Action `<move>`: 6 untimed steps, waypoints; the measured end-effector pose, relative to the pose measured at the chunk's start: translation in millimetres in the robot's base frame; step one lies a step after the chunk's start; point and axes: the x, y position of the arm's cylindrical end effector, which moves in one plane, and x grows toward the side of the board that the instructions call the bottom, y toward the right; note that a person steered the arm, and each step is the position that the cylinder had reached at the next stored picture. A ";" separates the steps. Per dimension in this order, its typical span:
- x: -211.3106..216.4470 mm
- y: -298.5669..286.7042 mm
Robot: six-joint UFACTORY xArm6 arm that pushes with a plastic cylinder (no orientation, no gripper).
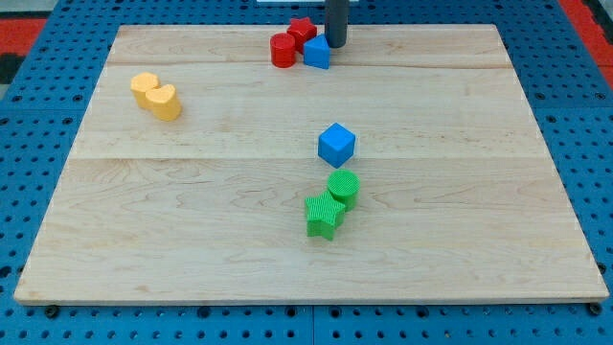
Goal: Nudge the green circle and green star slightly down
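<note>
The green circle [343,188] sits a little below the board's middle. The green star [324,217] touches it at its lower left. My tip [336,45] is near the view's top, far above both green blocks, just right of a blue block [316,53].
A blue cube [336,145] sits just above the green circle. A red cylinder [283,50] and a red star [302,30] cluster with the blue block at the top. Two yellow blocks [156,96] lie at the upper left. The wooden board [192,240] rests on a blue pegboard.
</note>
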 end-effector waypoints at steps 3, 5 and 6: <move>57.4 96.4; 153.9 84.5; 204.3 57.5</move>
